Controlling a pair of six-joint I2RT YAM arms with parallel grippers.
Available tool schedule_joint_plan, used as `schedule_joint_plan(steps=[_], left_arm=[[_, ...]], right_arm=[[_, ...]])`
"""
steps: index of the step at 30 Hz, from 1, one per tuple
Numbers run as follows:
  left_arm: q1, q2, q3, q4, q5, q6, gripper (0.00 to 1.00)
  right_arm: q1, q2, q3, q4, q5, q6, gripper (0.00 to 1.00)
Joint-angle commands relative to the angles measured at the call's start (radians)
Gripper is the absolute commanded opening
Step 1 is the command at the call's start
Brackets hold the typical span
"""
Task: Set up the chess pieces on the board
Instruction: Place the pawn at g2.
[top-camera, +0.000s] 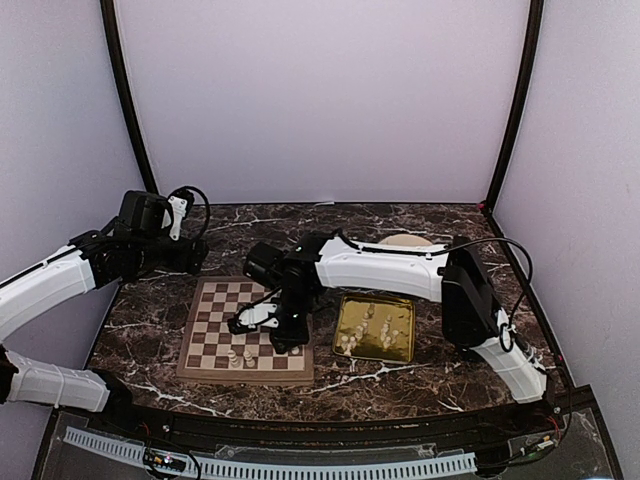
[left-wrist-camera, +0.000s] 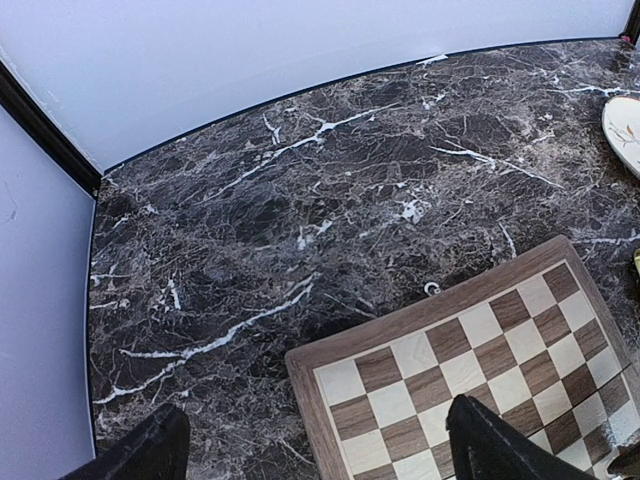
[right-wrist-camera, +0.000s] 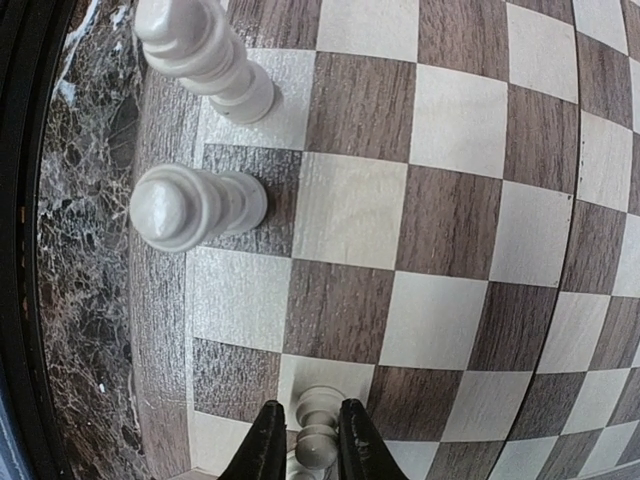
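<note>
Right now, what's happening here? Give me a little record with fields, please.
Board: wooden, checkered, on marble table
Standing pieces: three, two on the board's edge row and one beside the right gripper
Right gripper: shut on a white piece, over the board
Left gripper: open, empty, near a board corner
Gold tray: holds loose pieces, right of board

2 arms of like build. The left arm and the right arm carry smooth white shells over the links and black housings at the joints. A thin black cable loops beside the left wrist, and a second black cable arcs above the right elbow. The left claw has 2 matte black, wedge-shaped fingers. The right claw has 2 slim black fingers with rounded tips.
</note>
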Motion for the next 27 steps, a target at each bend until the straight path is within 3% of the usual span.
schedule_joint_plan(steps=[1, 27], left_arm=[[0.008, -0.011, -0.014, 0.014, 0.007, 0.008, 0.92], [0.010, -0.010, -0.013, 0.011, 0.015, 0.008, 0.92]], right_arm=[[0.016, 0.023, 0.013, -0.009, -0.001, 0.006, 0.20], [0.017, 0.056, 0.063, -0.016, 0.031, 0.007, 0.18]])
